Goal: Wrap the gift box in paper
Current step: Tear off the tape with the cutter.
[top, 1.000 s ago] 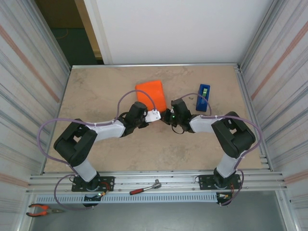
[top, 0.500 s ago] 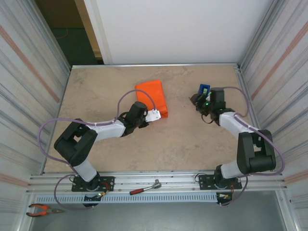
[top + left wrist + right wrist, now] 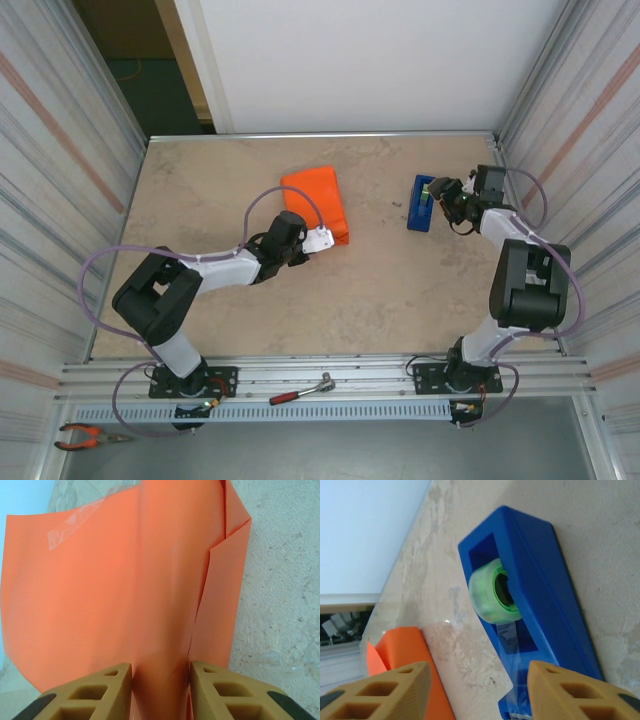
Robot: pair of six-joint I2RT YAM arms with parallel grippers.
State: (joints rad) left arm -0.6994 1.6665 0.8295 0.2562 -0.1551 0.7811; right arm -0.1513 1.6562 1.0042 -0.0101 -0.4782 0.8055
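The left gripper (image 3: 160,692) is partly closed on a raised fold of the orange paper parcel (image 3: 100,595). The fold fills the gap and meets both tan pads, so I take it as pinched and held. The parcel runs straight away from these jaws, its long axis near to far on the table (image 3: 350,300) with the far end leaning a little left. The left gripper sits at its near left corner, and a clear tape strip (image 3: 75,522) lies near its far left edge. The right gripper (image 3: 479,692) is about half open and holds nothing. Just ahead of it lies the blue tape dispenser (image 3: 555,595), its long axis also near to far, the tape roll (image 3: 495,597) at mid-body and the loose tape leading to the end nearest the jaws. The right arm is well apart from the parcel, so fetching tape looks like its job. It must meet that end squarely while the left pins the fold.
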